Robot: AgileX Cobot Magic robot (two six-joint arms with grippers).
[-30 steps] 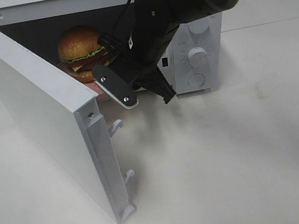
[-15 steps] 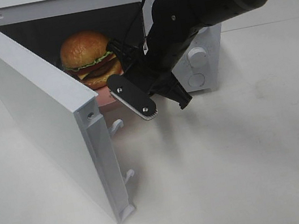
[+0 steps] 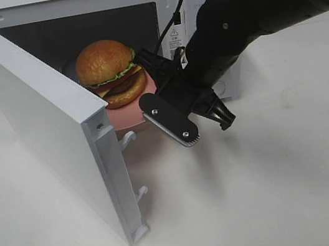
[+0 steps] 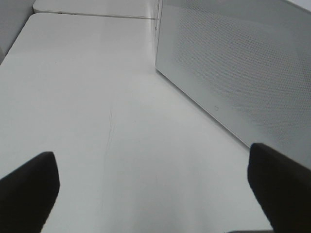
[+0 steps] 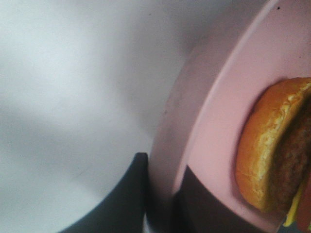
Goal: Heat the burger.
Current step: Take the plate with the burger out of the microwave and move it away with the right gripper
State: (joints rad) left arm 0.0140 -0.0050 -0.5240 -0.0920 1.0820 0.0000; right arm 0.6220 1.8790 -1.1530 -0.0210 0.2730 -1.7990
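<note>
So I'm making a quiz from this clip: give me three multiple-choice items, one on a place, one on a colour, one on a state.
1. Where is the burger?
A. on the plate at the microwave's opening
B. on the table
C. on top of the microwave

2. What colour is the plate?
A. blue
B. pink
C. white

3. How does the microwave door stand?
A. shut
B. removed
C. swung open

Answers: 1 A, the burger sits on the plate at the opening. 2 B, the right wrist view shows its pink rim clamped in the right tool. 3 C, the door stands out from the cavity.
</note>
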